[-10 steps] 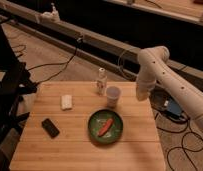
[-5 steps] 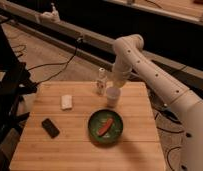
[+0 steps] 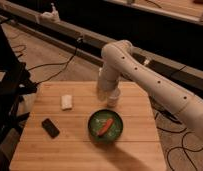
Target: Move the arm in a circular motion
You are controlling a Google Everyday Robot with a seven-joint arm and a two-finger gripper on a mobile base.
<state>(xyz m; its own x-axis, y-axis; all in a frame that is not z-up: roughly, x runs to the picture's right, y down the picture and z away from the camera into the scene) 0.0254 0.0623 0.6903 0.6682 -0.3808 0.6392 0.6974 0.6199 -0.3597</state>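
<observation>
Looking for the gripper (image 3: 105, 89) first, where was it? (Mia)

It hung high over the wooden table (image 3: 70, 150), just beside the white cup (image 3: 113, 97) as seen. Couldn't tell if it was open or shut, or if it held anything. (Ben)

And the arm (image 3: 145, 75)? (Mia)

It reached in from the right of the view, rose to a big bent joint over the table, then pointed down to the gripper. Thick, round, cream-white tubes w/ small dark holes, smooth & hard-looking. (Ben)

So how should the circle go? (Mia)

My guess: sweep wide & smooth, same speed all the way, and stay higher than the cup, b/c a light cup like that would tip w/ one bump. Also stay above the green plate (image 3: 91, 125) w/ the long orange thing (image 3: 105, 127) on it, maybe a carrot. (Ben)

What else was near? (Mia)

A small white block (image 3: 67, 102), soft-looking, & a flat black phone (image 3: 50, 127) on the left half as seen, well apart from the gripper. Table had pale wood strips, flat & smooth. Some black cables (image 3: 54, 65) lay on the floor behind it. (Ben)
</observation>
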